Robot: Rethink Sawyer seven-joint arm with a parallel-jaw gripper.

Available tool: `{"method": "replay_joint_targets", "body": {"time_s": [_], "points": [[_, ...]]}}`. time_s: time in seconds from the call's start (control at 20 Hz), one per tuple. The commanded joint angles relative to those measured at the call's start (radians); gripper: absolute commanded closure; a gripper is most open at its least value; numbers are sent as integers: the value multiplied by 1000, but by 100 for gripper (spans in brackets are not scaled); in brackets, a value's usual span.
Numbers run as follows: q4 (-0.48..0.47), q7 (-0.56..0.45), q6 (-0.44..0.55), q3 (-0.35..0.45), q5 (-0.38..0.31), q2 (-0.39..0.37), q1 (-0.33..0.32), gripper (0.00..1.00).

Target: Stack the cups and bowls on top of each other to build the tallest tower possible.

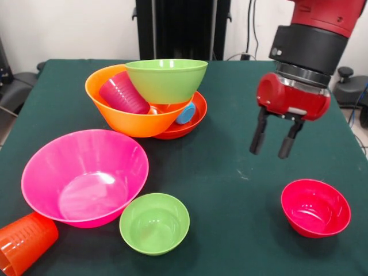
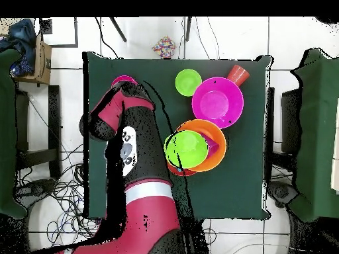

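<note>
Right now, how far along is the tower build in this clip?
Started, far from finished. Done: a pile on the shallow red-orange bowl, with the large orange bowl, the medium green bowl, a purple cup and a blue cup. In hand: nothing; the gripper hangs open and empty above the small crimson bowl. Left loose: that bowl, the large pink bowl, the small green bowl and an orange cup.

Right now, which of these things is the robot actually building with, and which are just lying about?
For the job: the tower, large pink bowl, small green bowl, small crimson bowl, orange cup, gripper.

Lying about: chairs, floor cables.
</note>
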Motion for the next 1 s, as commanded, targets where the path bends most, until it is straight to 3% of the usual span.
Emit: {"method": "replay_joint_targets", "body": {"time_s": [0.05, 0.35, 0.5, 0.8, 1.0], "points": [[-19, 400, 34, -114, 119, 17, 28, 0], [-30, 436, 19, -175, 199, 53, 42, 0], [1, 344, 37, -142, 238, 36, 19, 0], [19, 397, 58, -174, 350, 14, 15, 0], [6, 381, 48, -202, 378, 34, 29, 0]]}}
